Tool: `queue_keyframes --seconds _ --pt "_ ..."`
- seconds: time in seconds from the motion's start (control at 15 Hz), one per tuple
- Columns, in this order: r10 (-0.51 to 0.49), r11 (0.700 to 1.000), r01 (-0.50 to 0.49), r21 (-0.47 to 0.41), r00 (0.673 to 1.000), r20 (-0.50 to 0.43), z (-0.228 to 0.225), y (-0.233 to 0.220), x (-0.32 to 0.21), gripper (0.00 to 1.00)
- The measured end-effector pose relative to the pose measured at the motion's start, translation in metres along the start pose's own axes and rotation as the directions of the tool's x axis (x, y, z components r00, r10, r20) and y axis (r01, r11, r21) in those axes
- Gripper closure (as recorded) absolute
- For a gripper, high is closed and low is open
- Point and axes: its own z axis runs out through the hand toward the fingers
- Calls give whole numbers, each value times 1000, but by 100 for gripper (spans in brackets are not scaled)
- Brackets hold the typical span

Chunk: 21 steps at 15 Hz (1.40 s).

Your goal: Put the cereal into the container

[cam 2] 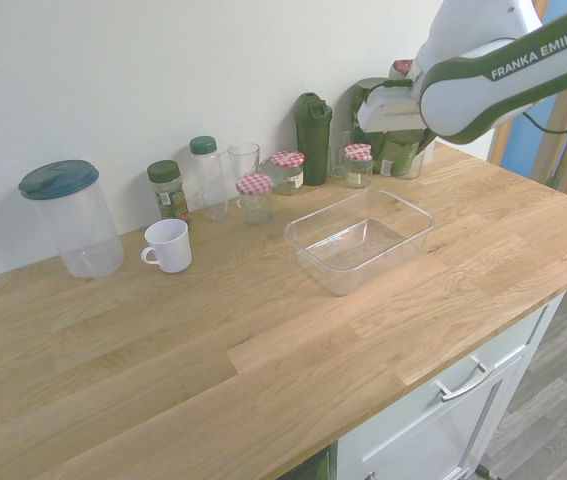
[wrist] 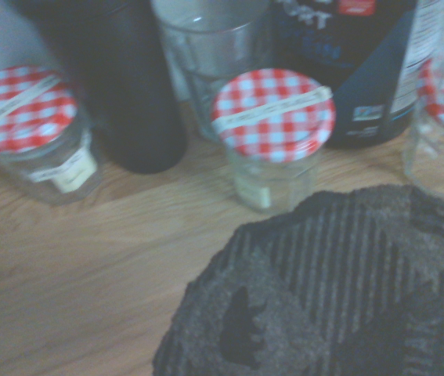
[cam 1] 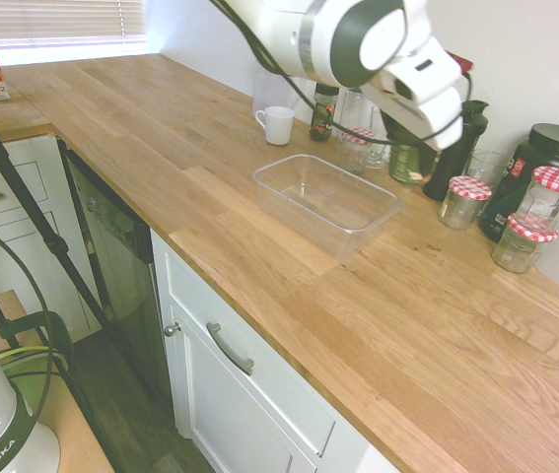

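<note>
The hand was closed on the cereal cup; the clear container rested upright on the wooden surface.

We see a white arm with smooth, rounded casings — dark-green panels set into them, one round-ended and wide. White capitals on the green read "FRANKA EMIKA". A grey ring circles one joint, a dark cable loops along the outside — and the wrist housing is white and block-shaped with rounded corners.
</note>
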Motion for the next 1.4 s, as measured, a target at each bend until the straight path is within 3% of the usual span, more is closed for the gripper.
queue_keyframes --seconds 0.27,0.47,0.87,1.27,1.33,1.4 --pt "-73 997 74 -25 996 44 7 5 -84 100" --pt "-105 993 108 -40 992 71 22 11 -113 100" --pt "-120 990 125 -63 990 78 73 12 -136 100" --pt "-110 991 115 -66 991 77 96 -4 -134 100" --pt "-110 991 115 -68 991 78 98 -5 -135 0" --pt "-110 991 115 -70 991 79 100 -5 -135 0"
